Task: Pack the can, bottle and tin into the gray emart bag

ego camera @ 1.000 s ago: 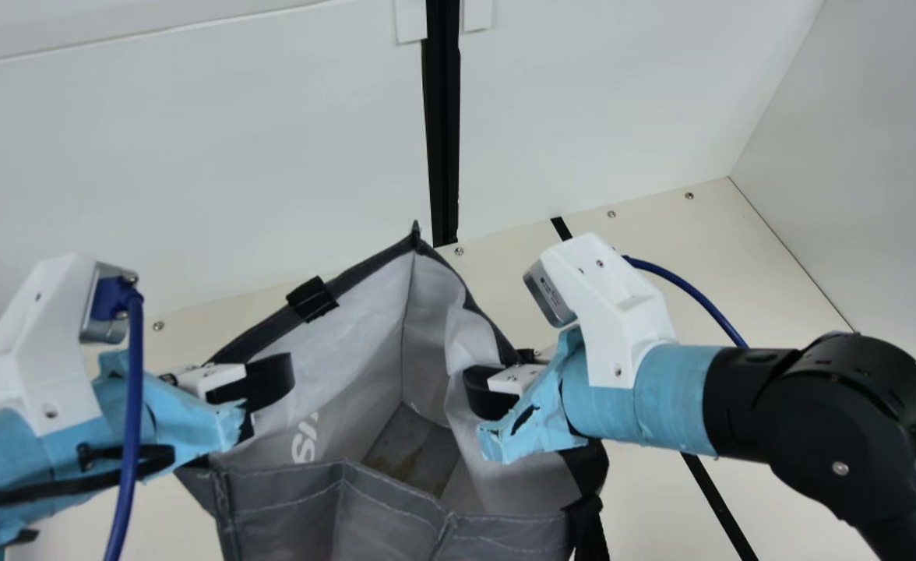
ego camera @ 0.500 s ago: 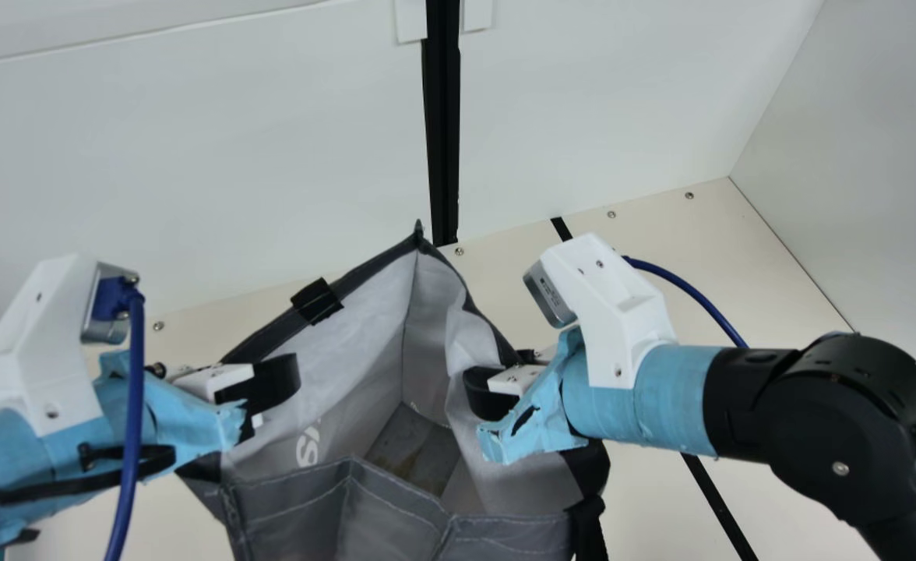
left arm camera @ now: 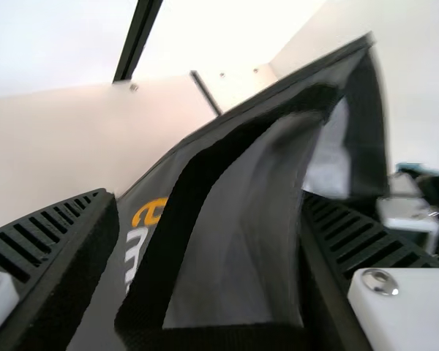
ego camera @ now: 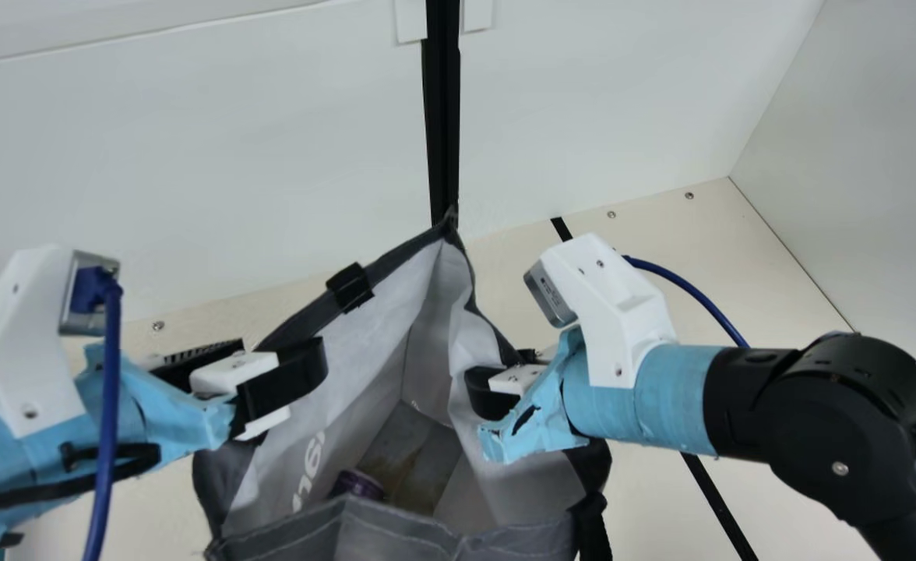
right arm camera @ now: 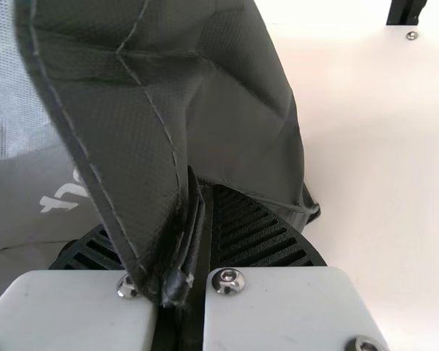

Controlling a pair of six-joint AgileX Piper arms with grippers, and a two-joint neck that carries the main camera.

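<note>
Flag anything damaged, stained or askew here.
The gray emart bag has a brownish patch on its inside floor, which looks like a stain. The blue tape on the right arm has a ragged end with a torn-looking gap.

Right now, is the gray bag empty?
Not empty: a purple item shows inside the bag, partly behind its near wall. What else it holds, I cannot tell.

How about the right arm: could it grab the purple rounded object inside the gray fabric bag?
Probably not: its black end effector is clamped on the bag; the object lies deep inside.
</note>
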